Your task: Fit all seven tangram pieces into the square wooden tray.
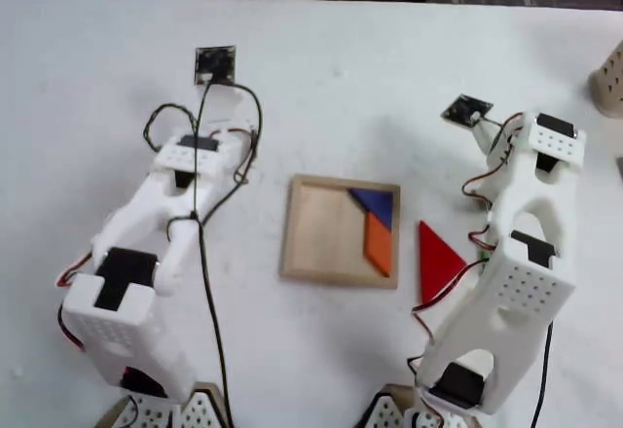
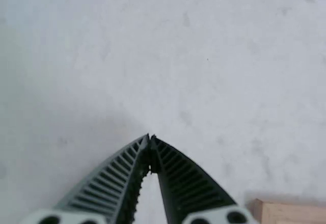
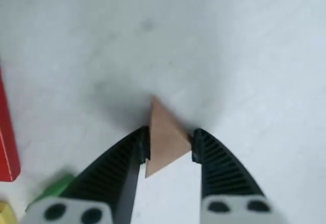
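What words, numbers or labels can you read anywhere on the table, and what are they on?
None: no readable text. The wooden tray, the blue piece and orange piece in it, the red triangle and the tan triangle in the right gripper are all plain.

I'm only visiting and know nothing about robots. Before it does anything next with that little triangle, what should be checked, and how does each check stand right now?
1. Brown triangle gripped by the right gripper: ok, pinched between both fingers.
2. Room in the tray: ok, the blue piece and orange piece fill just one corner.
3. Left gripper out of the way: ok, shut on nothing, outside the tray.
4. Held triangle lifted off the table: cannot tell.
5. Red triangle clear of the route: not ok, it lies between the right arm and the tray.
6. All seven pieces found: cannot tell; a green piece and yellow piece peek in.
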`<state>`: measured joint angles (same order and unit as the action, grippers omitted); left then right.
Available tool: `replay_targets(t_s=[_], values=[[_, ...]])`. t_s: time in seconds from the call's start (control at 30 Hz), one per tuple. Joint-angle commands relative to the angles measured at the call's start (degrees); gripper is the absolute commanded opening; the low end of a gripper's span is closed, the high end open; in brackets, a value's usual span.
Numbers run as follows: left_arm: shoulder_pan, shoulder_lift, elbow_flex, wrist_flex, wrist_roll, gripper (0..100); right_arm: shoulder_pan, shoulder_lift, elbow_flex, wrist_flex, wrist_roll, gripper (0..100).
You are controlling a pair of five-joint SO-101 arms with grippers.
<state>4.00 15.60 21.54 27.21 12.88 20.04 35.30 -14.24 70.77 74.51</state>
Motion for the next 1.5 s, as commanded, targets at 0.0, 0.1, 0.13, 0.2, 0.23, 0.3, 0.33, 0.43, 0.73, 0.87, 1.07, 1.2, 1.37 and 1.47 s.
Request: replay_targets(t_s=[0.0,0.1,0.13,0.2,0.23,0.3,0.33,0.43,0.73,0.87,1.07,1.2,1.37,1.47], values=[[0.48,-0.40,-3.69,-0.09,-0.79,2,-1.45,-3.38,-1.23,0.84,-3.16,1.9],[0.48,-0.40,-3.69,-0.09,-0.79,2,-1.63,-3.38,-3.69,4.44,-7.56,1.9],[0.48,-0.40,-3.69,-0.09,-0.79,2,-1.63,-3.38,-4.75,6.02,-8.62,1.9],[0.48,-0.40,-3.69,-0.09,-0.79,2,-1.63,-3.38,-6.86,8.92,-10.46,1.9],[0.48,-0.40,-3.69,-0.09,-0.79,2,-1.63,-3.38,-8.09,10.33,-11.69,1.9],[0.48,-0.40,-3.69,-0.09,-0.79,2,-1.63,-3.38,-10.29,12.88,-14.33,1.9],[0.48,-0.40,-3.69,-0.09,-0.79,2,-1.71,-3.38,-11.34,14.20,-15.74,1.9],[0.40,-0.40,-3.69,-0.09,-0.79,2,-2.95,-3.38,-14.33,18.95,-21.01,1.9],[0.13,-0.57,-3.78,-0.09,-0.79,2,-13.14,-3.30,-16.09,27.38,-43.96,1.9],[0.04,-0.57,-3.78,-0.09,-0.79,2,-19.56,-3.47,-14.33,27.47,-48.88,1.9],[-0.48,-0.66,-3.78,-0.18,-0.79,2,-29.76,-3.47,-8.09,26.59,-54.07,1.9],[-0.48,-0.66,-3.78,-0.18,-0.79,2,-34.15,-3.38,-7.30,25.27,-56.97,1.9],[-0.48,-0.66,-3.78,-0.18,-0.79,2,-37.32,-2.86,-7.03,25.27,-58.73,2.1],[-0.48,-0.66,-3.87,-0.18,-0.79,2,-39.08,-3.38,-4.75,24.13,-58.81,4.3]])
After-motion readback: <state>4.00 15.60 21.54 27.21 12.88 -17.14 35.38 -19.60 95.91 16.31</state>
